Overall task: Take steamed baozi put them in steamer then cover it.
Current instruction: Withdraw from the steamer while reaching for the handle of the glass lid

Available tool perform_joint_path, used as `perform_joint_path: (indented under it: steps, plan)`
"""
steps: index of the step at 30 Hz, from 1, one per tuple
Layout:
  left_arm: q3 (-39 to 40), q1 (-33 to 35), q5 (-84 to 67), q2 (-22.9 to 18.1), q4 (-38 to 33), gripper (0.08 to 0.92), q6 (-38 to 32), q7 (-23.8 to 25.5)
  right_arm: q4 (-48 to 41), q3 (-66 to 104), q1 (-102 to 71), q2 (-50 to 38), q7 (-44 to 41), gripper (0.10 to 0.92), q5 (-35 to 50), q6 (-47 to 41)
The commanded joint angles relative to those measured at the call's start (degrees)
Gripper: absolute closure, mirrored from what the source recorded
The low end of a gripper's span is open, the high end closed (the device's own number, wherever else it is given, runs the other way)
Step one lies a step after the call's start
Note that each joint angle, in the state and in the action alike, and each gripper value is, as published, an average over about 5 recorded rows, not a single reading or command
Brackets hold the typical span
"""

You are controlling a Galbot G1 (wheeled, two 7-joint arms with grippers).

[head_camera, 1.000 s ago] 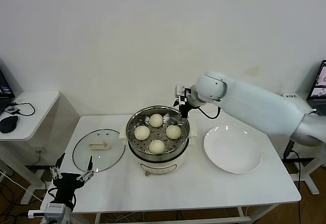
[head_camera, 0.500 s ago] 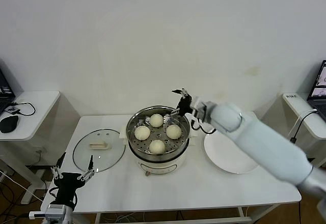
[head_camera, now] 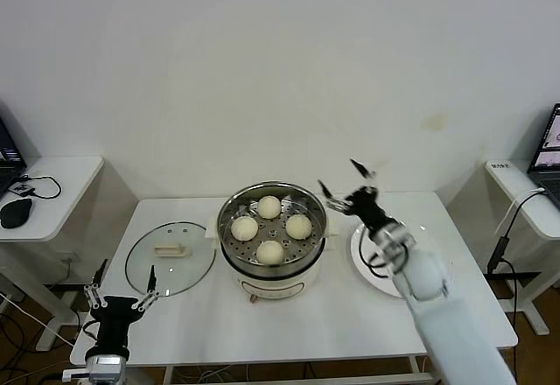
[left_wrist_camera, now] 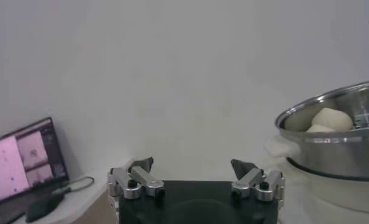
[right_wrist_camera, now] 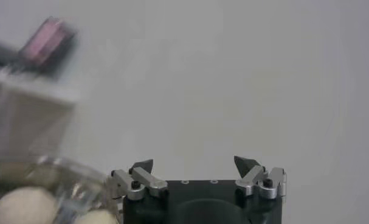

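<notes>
Head view: four buns (head_camera: 269,227) are seen inside the steamer (head_camera: 271,267) on the table (head_camera: 350,315). The right gripper (head_camera: 343,184) is held open beside it, empty. The left gripper (head_camera: 121,289) is parked open near the lid (head_camera: 170,258).

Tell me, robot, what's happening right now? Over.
Both tools open, empty: right tool beside pot, left tool low by table edge. Four buns in pot. Lid off. Nothing blocking.

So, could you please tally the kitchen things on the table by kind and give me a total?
Buns: 4, all in the steamer
Steamer: 1
Glass lid: 1, flat on the table beside the steamer
White plate: 1
Total: 7
</notes>
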Motion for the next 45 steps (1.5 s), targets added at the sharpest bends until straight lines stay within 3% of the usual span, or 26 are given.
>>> perform_joint_path:
  steps: [1, 7, 14, 45]
  plan:
    - [-2.6, -3.1, 33.6, 4.2, 9.0, 0.177, -3.2, -0.7, 6.2, 26.7, -25.8, 11.4, -2.9, 0.203, -0.7, 4.0]
    - [0.5, -11.2, 46.0, 9.8, 19.8, 0.177, -2.2, 0.4, 10.8, 28.4, -31.3, 14.4, -2.3, 0.203, -0.7, 1.7]
    - [7.4, -22.2, 49.9, 12.7, 31.7, 0.177, -2.2, 0.3, 14.6, 30.0, -35.8, 17.4, -1.4, 0.202, -0.4, 1.4]
    - [16.6, -40.3, 52.1, 13.5, 50.6, 0.177, -2.3, 1.3, 13.5, 30.4, -37.3, 19.8, -0.9, 0.203, -0.8, 2.4]
